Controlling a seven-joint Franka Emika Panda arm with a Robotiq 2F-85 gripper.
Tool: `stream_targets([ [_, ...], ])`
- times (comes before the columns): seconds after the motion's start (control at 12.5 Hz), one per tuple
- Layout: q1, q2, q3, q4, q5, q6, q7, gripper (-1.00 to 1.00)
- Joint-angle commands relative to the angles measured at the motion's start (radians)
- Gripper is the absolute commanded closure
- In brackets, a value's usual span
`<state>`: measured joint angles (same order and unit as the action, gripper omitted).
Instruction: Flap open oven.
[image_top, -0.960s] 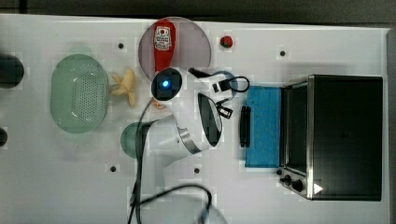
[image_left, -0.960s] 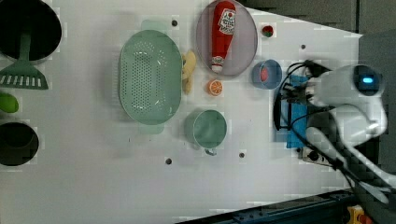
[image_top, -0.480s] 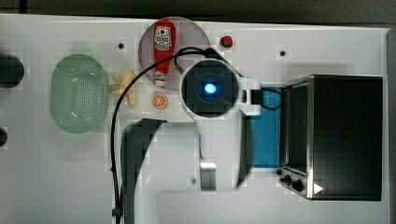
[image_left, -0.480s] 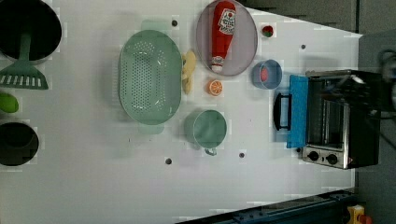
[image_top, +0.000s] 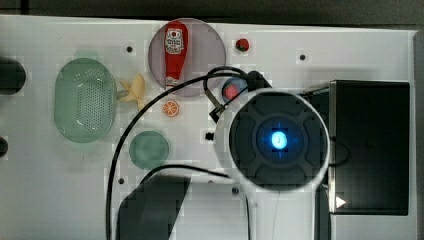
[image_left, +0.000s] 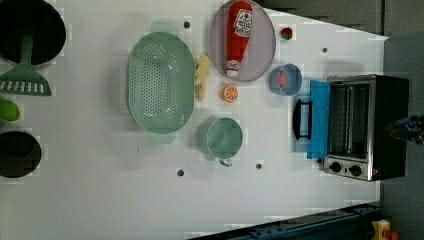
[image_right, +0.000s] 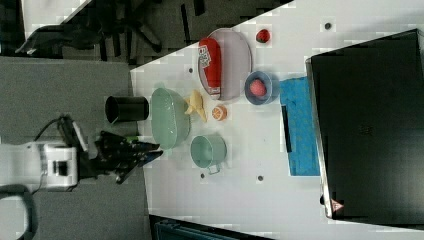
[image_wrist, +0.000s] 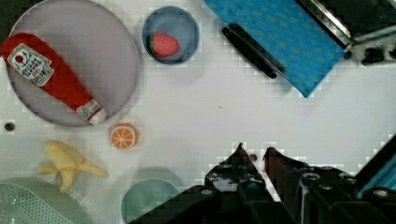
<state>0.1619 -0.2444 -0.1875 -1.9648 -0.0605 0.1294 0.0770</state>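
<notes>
The oven (image_left: 367, 125) stands at the left view's right, black with a silver front and two knobs. Its blue-tinted door (image_left: 319, 120) lies dropped flat on the white table, bar handle (image_left: 298, 119) at its outer edge, and the oven's rack shows inside. In the wrist view the door (image_wrist: 275, 42) and handle (image_wrist: 252, 49) lie well away from my gripper (image_wrist: 254, 151), whose fingertips stand slightly apart with nothing between them. The right view shows the gripper (image_right: 157, 150) far from the oven (image_right: 370, 125). The arm's round end (image_top: 278, 140) covers the door in the top view.
Near the door stands a blue bowl (image_left: 286, 79) with a strawberry. A ketchup bottle (image_left: 238, 35) lies on a grey plate. An orange slice (image_left: 230, 93), a banana (image_left: 202, 75), a green colander (image_left: 160, 82) and a green mug (image_left: 223, 138) sit mid-table. Black pots stand at the left view's left.
The arm has pulled back from the oven door and come close under the top camera. It no longer covers the door in the left view. The door stays flat open.
</notes>
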Motion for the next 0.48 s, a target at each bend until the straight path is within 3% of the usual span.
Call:
stream_targets([
  [0.08,-0.004,0.008,0.008,0.033,0.015,-0.057,0.069,0.65],
  [0.48,-0.004,0.017,0.009,0.032,0.015,-0.057,0.069,0.65],
])
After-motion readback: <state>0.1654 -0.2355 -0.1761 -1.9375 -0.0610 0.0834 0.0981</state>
